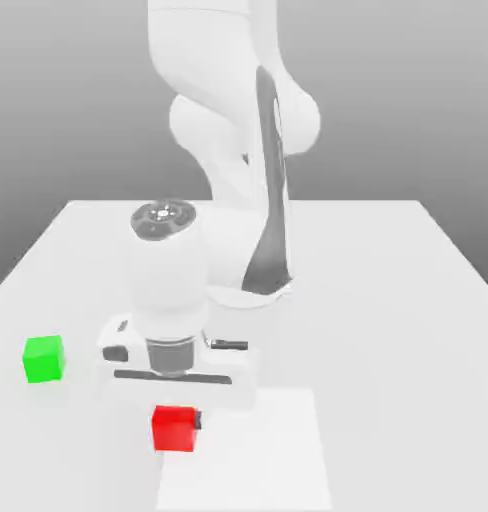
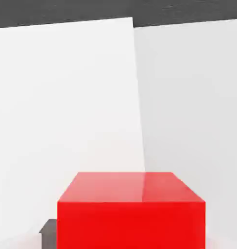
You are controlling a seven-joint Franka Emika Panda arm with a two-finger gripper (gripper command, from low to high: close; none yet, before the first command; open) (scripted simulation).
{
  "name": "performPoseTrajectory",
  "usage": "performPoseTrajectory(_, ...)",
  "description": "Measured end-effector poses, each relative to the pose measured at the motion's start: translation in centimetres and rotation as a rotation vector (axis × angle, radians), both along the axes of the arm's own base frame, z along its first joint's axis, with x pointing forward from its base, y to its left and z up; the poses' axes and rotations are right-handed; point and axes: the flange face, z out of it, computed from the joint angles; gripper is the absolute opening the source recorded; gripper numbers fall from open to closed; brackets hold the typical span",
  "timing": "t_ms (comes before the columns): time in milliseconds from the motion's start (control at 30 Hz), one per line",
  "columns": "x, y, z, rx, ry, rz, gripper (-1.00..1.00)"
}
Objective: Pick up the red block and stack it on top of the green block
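One robot arm reaches down over the white tabletop (image 1: 388, 300), its jaws close to the red block (image 1: 174, 428); the green block (image 1: 44, 359) sits apart toward the exterior view's left.

Red block (image 2: 131, 214): smooth, glossy faces. Green block (image 1: 44, 359): smooth, plain. Counter (image 1: 388, 300): matt white. Arm (image 1: 166, 280): smooth white shell.
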Motion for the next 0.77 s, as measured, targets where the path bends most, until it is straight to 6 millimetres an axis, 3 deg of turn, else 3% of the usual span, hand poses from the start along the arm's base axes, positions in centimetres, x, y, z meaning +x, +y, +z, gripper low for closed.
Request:
performPoseTrajectory(133, -0.2, -0.4, 3.9, 0.000, 0.000, -0.011, -1.00)
performPoseTrajectory(233, -2.9, -8.0, 5.6, -0.007, 0.001, -0.244, -1.00)
performPoseTrajectory(333, -7.4, -15.4, 6.8, -0.010, 0.002, -0.500, -1.00)
performPoseTrajectory(467, -14.2, -22.2, 7.9, -0.002, 0.000, -0.797, -1.00)
performPoseTrajectory(667, -14.8, -22.8, 2.8, 0.001, -0.001, -0.833, -1.00)
performPoseTrajectory(700, -14.9, -22.8, 2.1, 0.000, 0.000, -0.834, 1.00)
performPoseTrajectory(767, -14.9, -22.8, 2.1, 0.000, 0.000, -0.834, 1.00)
